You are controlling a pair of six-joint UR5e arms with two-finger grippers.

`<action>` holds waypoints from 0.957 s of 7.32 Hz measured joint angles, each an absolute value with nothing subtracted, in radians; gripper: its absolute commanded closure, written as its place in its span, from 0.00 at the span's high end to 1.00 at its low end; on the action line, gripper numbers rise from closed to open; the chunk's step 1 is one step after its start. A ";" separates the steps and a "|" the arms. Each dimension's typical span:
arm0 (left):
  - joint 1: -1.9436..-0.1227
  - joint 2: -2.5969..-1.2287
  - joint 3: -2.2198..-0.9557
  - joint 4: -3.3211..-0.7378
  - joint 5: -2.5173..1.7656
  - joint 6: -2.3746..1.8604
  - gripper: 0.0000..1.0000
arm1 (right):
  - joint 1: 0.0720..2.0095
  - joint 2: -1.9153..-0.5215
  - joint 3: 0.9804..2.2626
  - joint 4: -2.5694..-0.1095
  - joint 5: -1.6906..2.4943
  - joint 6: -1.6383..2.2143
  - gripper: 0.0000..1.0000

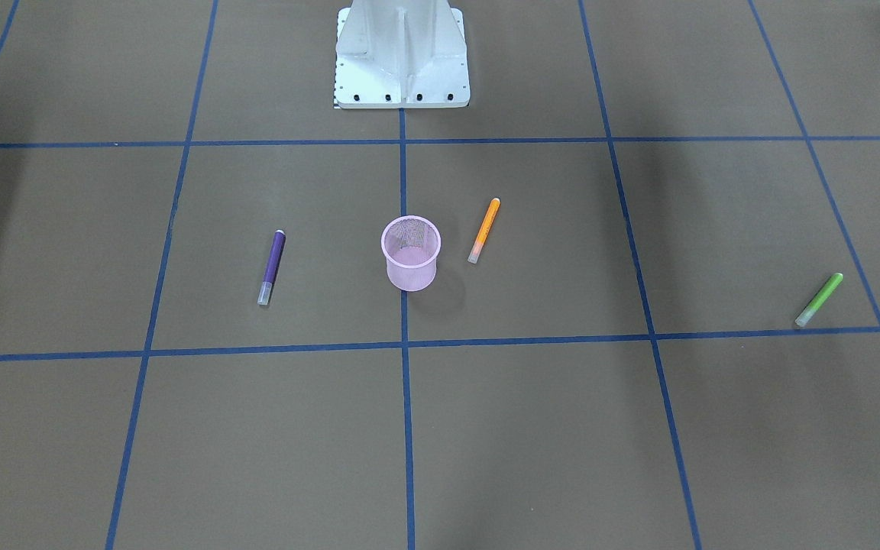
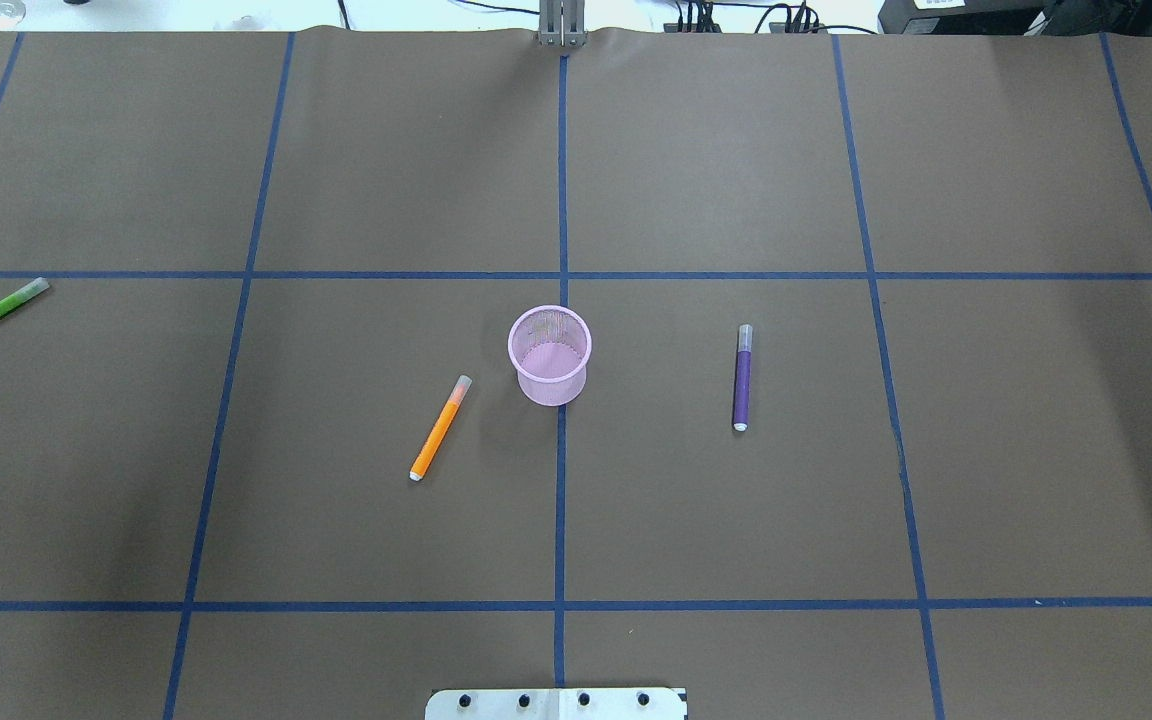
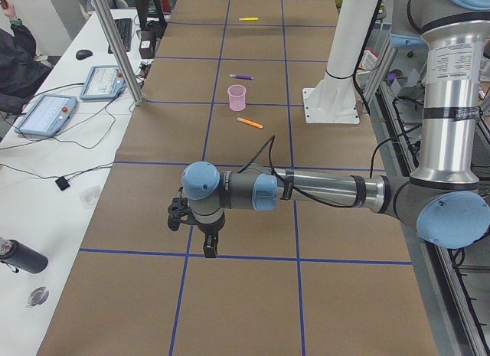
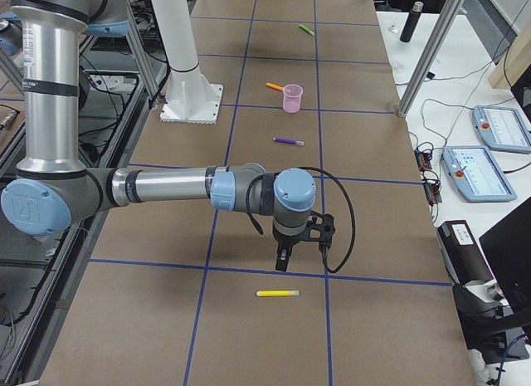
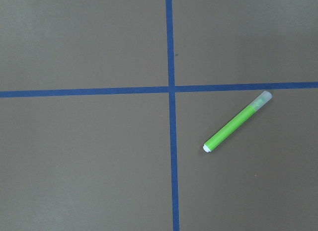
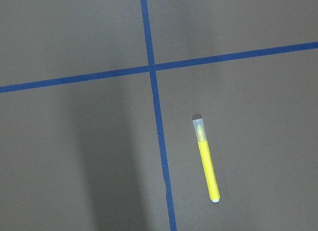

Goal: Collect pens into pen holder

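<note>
Both arms are stretching level over the table (image 4: 249,344), left tool (image 3: 208,247) and right tool (image 4: 283,260) pointing down, the right near the yellow pen (image 4: 277,293); whether either is parted or closed, I cannot tell.

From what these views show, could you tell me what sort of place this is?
Most likely a robotics lab workcell: a left arm and right arm stand at a table papered brown with a blue tape grid, and teach pendants lie on the side bench.
</note>
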State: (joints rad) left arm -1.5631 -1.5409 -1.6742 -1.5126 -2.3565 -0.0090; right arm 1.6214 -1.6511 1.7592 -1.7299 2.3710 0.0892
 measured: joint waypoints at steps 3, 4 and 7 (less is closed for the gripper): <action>-1.566 -1.540 -1.673 -1.512 -2.356 -0.009 1.00 | 1.621 -1.649 1.763 -1.728 2.372 0.092 1.00; -1.568 -1.541 -1.674 -1.512 -2.356 -0.010 1.00 | 1.621 -1.648 1.765 -1.726 2.372 0.092 1.00; -1.602 -1.547 -1.681 -1.515 -2.360 -0.013 1.00 | 1.621 -1.643 1.776 -1.723 2.376 0.090 1.00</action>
